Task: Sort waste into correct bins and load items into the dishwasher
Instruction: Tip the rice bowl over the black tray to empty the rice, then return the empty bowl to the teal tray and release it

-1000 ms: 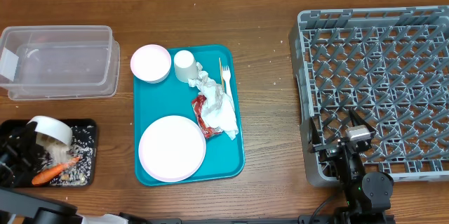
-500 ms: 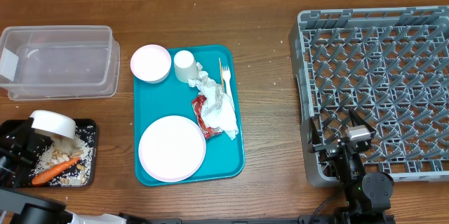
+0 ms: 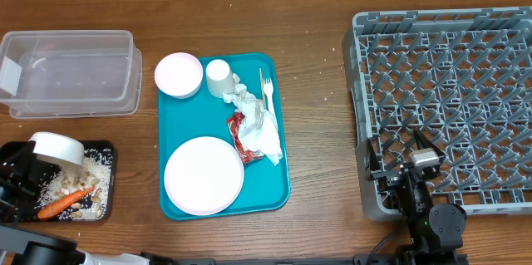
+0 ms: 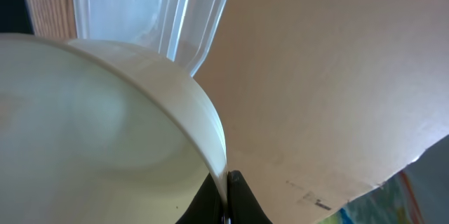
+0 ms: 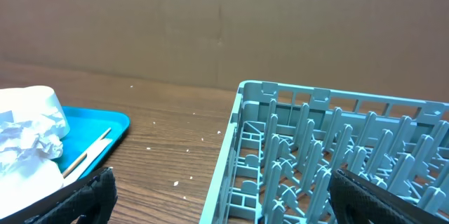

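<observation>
At the near-left corner of the table, a small white bowl (image 3: 56, 149) is held tilted over the shallow black tray (image 3: 109, 150), its rim pinched between the closed fingers of the left gripper (image 4: 226, 199). In the black tray, pale rice scraps (image 3: 87, 175) and an orange carrot piece (image 3: 65, 203) are seen. The clear plastic tub (image 3: 75, 78) is set just behind it, along the left edge. Near the middle of the table a teal tray (image 3: 278, 178) is laid; on it a round white plate (image 3: 204, 175) is placed at the near-left corner, a white cup (image 3: 219, 78) at the far edge, and a pale fork (image 3: 267, 90) along the right side. Crumpled white napkins (image 3: 259, 130) and a red wrapper (image 3: 237, 128) are bunched beside the fork. A second white bowl (image 3: 179, 75) is set over the teal tray's far-left corner. The grey dish rack (image 3: 449, 90) is placed at the right edge, and over its near-left corner the right gripper (image 5: 221, 175) is held with its jaws spread wide, nothing between them.
</observation>
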`<state>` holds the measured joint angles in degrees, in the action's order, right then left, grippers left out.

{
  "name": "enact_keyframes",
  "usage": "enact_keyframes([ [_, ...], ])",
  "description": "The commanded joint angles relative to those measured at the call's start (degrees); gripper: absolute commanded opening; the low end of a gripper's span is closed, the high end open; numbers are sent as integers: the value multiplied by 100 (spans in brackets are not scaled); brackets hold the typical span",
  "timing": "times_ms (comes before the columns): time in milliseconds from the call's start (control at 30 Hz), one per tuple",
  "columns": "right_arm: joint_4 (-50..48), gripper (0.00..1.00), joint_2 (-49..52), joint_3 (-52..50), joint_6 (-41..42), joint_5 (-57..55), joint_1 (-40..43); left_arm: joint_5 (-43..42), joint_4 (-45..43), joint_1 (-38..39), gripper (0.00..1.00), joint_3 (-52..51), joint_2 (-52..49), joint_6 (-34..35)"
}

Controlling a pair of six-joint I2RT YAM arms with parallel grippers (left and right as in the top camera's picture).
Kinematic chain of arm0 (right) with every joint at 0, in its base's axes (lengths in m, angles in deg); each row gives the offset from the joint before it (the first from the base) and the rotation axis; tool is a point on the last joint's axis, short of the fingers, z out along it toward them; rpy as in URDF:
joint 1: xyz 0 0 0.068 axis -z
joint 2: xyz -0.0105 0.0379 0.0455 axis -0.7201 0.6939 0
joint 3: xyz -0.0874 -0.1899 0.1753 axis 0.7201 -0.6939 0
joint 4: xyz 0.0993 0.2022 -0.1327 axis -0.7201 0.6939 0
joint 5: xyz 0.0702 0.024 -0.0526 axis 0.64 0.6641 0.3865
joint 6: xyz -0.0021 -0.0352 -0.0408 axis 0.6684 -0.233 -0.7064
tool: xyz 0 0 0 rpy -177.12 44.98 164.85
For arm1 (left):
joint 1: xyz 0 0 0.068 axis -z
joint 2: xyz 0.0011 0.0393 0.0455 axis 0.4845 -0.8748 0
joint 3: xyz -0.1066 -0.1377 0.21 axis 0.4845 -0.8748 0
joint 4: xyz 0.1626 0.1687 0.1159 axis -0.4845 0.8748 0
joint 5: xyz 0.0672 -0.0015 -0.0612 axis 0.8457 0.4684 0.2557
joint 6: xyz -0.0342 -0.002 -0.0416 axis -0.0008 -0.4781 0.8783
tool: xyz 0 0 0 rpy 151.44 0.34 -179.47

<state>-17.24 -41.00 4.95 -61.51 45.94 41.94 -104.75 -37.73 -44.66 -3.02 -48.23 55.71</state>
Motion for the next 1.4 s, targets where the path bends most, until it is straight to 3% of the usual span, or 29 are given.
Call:
enact_keyframes([
  [0,-26,100,-44,-59,42,-33,39,-122,-267,-33,4,20,-35,234],
  [200,-26,100,-44,-59,42,-33,39,-481,-140,-2,4,20,-35,63],
  [300,-26,100,-44,-59,42,-33,39,-63,-511,11,4,20,-35,433],
  [400,-26,100,-44,-59,42,-33,39,-341,-570,72,4,20,-35,431],
  [567,-26,100,-44,-59,42,-33,39,-1060,-341,640,4,35,31,-225],
  [767,-26,100,-44,-59,42,-33,39,-953,-175,1233,4,409,741,-249],
  [867,-26,100,-44,-59,42,-33,39,-20,555,1429,4,817,1469,-501],
  [967,-26,100,-44,-59,42,-33,39,2404,1537,2090,4,1338,2216,-1021],
  [1033,-26,100,-44,-59,42,-33,39,3244,1585,2728,4,1464,2518,-1016],
  [1100,-26,100,-44,-59,42,-33,39,3512,1412,3694,4,1480,2800,-1058],
  [1133,-26,100,-44,-59,42,-33,39,3923,1300,4588,4,1480,2924,-1078],
  [1200,-26,100,-44,-59,42,-33,39,4968,1290,5508,4,1480,2933,-863],
  [1267,-26,100,-44,-59,42,-33,39,6839,1305,6824,4,1475,2728,-428],
  [1367,-26,100,-44,-59,42,-33,39,8019,1213,8100,4,1475,2190,-85],
])
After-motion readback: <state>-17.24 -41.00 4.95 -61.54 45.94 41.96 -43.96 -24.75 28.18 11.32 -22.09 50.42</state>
